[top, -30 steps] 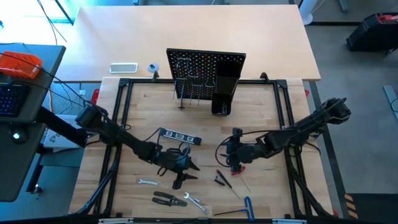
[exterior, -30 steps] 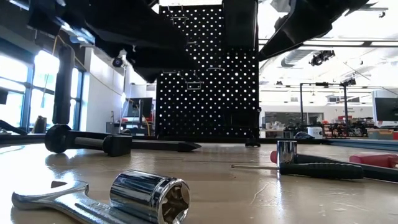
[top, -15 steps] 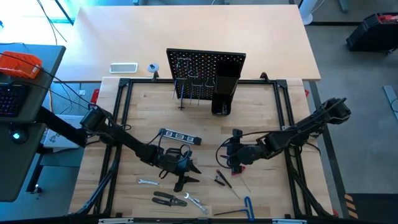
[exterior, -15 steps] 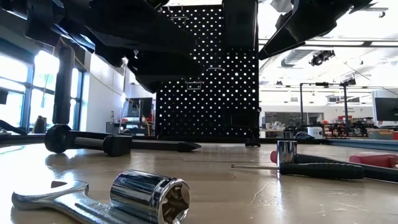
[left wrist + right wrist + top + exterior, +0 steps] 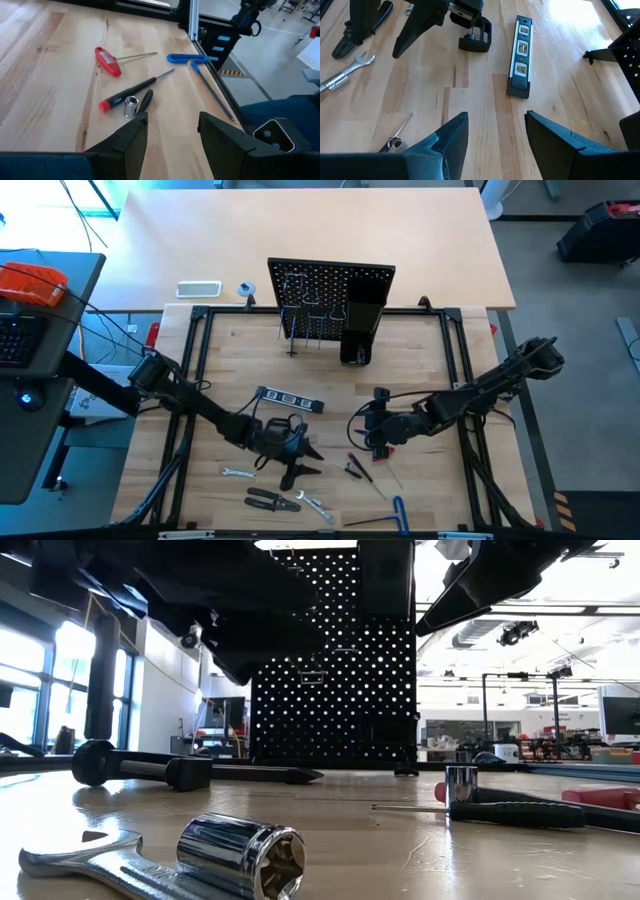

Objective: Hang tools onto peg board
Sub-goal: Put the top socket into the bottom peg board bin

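Note:
The black peg board (image 5: 330, 288) stands upright at the table's far side, with thin hooks and a black box holder (image 5: 360, 330). The tools lie flat on the wood. They include a dark level (image 5: 290, 400), pliers (image 5: 272, 500), silver wrenches (image 5: 315, 506), a screwdriver (image 5: 135, 92), a red T-handle key (image 5: 107, 54) and a blue T-handle key (image 5: 187, 58). My left gripper (image 5: 303, 462) hovers open just left of the screwdriver, with nothing between its fingers (image 5: 132, 137). My right gripper (image 5: 365, 430) waits open at mid-table, right of the level.
A black metal frame (image 5: 195, 350) borders the wooden work area. A chrome socket (image 5: 245, 855) sits on a wrench close to the low camera. Bare wood lies between the level and the peg board. Desks and gear stand beyond the table's left edge.

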Robot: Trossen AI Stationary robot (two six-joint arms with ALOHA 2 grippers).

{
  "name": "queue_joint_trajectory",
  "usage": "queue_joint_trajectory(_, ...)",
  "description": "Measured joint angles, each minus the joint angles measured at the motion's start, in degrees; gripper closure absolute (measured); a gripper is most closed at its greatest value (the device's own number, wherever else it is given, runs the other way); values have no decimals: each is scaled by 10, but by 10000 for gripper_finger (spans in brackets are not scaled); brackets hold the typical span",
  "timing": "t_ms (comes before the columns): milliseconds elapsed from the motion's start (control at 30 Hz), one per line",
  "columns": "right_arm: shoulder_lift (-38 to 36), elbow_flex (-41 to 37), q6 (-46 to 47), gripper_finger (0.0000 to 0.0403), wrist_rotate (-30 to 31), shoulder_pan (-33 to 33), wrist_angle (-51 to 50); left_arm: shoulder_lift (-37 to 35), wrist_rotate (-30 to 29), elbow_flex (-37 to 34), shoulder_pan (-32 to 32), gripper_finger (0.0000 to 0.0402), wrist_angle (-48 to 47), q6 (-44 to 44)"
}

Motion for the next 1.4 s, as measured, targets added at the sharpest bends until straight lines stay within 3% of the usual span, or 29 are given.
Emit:
queue_joint_trajectory(300, 0, 0, -4, 210, -1, 0, 0, 54, -82, 11, -24, 232, 0, 25)
queue_joint_trajectory(567, 0, 0, -4, 210, -1, 0, 5, 164, -98, 106, -15, 232, 11, 62)
queue_joint_trajectory(767, 0, 0, -1, 210, -2, 0, 5, 199, -128, 148, -3, 232, -2, 51)
queue_joint_trajectory(1400, 2, 0, -25, 210, 1, 0, 22, 227, -83, 194, 21, 232, -26, 36)
